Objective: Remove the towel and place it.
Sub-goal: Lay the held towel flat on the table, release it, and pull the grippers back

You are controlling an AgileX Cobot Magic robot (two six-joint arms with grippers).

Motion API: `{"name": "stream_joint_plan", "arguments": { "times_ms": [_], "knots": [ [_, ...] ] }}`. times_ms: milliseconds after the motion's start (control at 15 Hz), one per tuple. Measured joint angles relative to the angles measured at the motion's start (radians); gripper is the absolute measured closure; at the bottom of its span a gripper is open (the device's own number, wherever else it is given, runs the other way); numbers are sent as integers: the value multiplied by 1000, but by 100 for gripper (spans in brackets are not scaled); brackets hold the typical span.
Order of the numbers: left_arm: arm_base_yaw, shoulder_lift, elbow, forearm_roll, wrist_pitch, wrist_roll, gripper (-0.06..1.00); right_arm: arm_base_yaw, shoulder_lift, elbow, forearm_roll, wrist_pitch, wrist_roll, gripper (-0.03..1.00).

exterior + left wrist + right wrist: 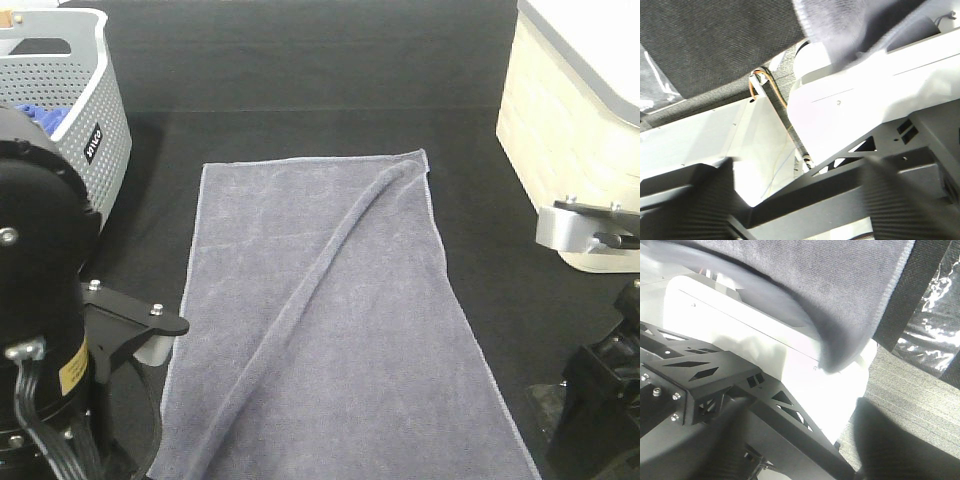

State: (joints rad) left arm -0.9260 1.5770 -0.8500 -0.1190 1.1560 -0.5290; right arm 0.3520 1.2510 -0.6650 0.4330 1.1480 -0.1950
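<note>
The slate-grey towel point(330, 310) lies spread flat on the black table point(300, 70), with a raised diagonal fold running from its far right corner to its near left corner. Its near end hangs over the table's front edge, shown in the left wrist view point(860, 25) and in the right wrist view point(830, 285). My left gripper point(800, 167) is open and empty, above the table's edge and apart from the towel. My right gripper point(797, 407) is open and empty, also above the hanging towel end. Only the arms' bodies show in the exterior view.
A grey perforated basket point(95, 110) holding a bright blue cloth point(45, 118) stands at the far left. A beige and white box point(570, 130) stands at the far right. The left arm's body point(40, 280) and the right arm's base point(600, 390) flank the towel's near end.
</note>
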Motion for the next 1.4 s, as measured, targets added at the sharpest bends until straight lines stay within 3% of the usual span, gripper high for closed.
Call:
{"name": "stream_joint_plan", "arguments": {
  "times_ms": [133, 467, 667, 933, 1067, 1400],
  "knots": [
    [0, 0, 0, -4, -2, 0, 17, 0, 0, 0, 0, -1, 1, 29],
    [0, 0, 0, 12, -66, 0, 17, 0, 0, -7, -1, -87, 1, 28],
    [0, 0, -91, 157, -66, -25, 21, 0, 2, -133, -54, -151, 1, 36],
    [7, 0, -290, 392, -91, -79, 28, 0, 7, -311, -79, -233, 1, 58],
    [63, 1, -377, 408, -149, -82, 29, 0, 43, -403, -79, -252, 1, 60],
    [287, 25, -499, 390, -343, -22, 31, 0, 238, -613, -79, -243, 1, 61]
  ]
}}
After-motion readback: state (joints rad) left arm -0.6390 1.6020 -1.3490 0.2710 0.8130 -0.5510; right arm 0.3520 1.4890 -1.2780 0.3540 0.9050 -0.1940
